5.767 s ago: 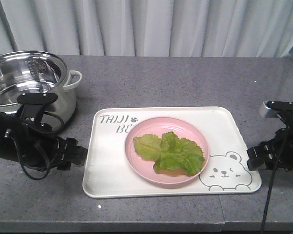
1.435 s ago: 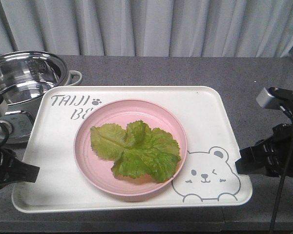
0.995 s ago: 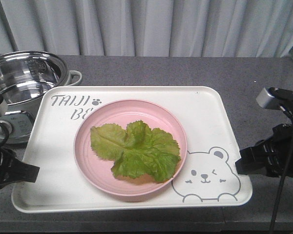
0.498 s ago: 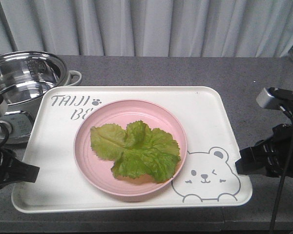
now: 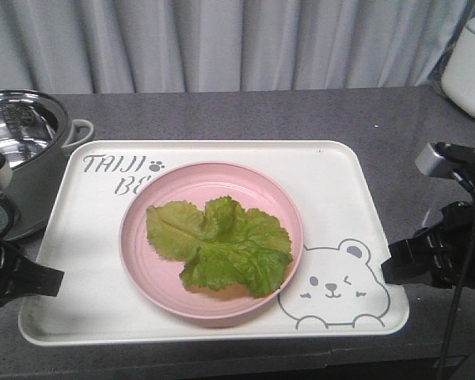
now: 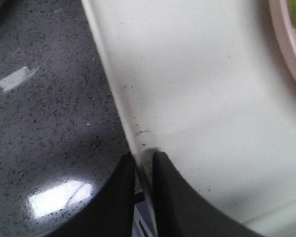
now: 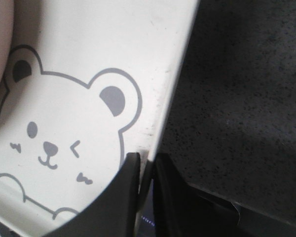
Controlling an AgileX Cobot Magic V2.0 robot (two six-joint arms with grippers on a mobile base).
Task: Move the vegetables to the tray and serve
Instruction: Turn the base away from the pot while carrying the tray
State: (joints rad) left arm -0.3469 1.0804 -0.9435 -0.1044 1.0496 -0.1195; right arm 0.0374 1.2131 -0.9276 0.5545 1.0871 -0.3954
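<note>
The vegetables (image 5: 222, 245), crinkly green lettuce leaves, lie in a round pink plate (image 5: 136, 261) on the cream tray (image 5: 332, 182) with the bear drawing. The tray is held up over the grey counter by both arms. My left gripper (image 5: 51, 279) is shut on the tray's left rim; in the left wrist view its jaws (image 6: 144, 160) pinch the rim of the tray (image 6: 197, 98). My right gripper (image 5: 388, 267) is shut on the right rim; in the right wrist view it (image 7: 147, 160) clamps the tray (image 7: 113, 39) beside the bear's ear.
A steel pot (image 5: 16, 158) stands at the far left, partly behind the tray's corner. A white appliance (image 5: 471, 67) sits at the back right. A grey curtain (image 5: 237, 39) hangs behind the speckled counter (image 5: 396, 119), whose front edge runs below the tray.
Since 5.8 s ago the tray has risen toward the camera in both grippers. In the last half second the background slid left: the pot moved toward the frame edge and the white appliance appeared.
</note>
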